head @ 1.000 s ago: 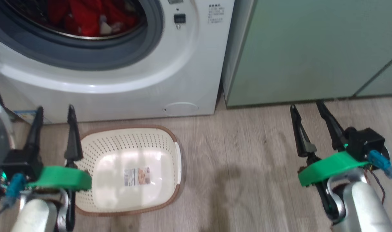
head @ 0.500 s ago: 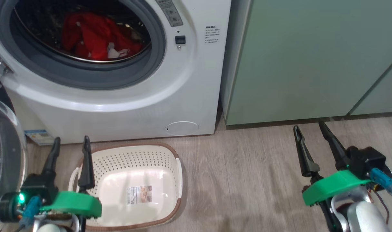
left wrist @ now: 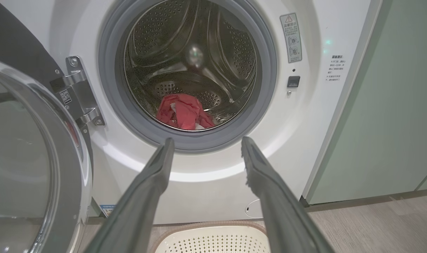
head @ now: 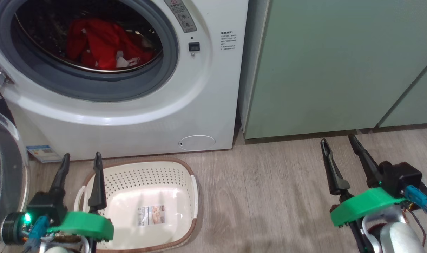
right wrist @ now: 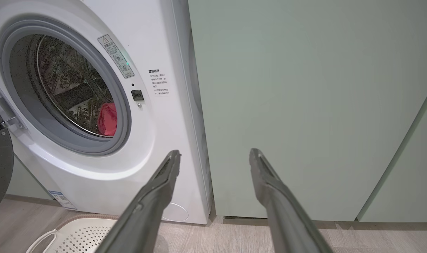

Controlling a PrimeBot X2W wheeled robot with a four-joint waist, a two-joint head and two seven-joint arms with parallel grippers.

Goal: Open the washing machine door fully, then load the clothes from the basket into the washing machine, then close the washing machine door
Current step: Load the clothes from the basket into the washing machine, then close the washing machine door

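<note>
So the washing machine door [left wrist: 24,158] is swung wide open off to the left, and the red clothes [head: 101,45] are piled low in the drum of the washing machine [head: 129,119]. The basket [head: 143,174] sits empty on the wood floor [head: 262,196] just in front of it. The left gripper [head: 82,154] hovers over the basket's left edge and the right gripper [head: 337,138] hangs by the green cabinets [head: 333,70], both with fingers spread apart, holding nothing.
</note>
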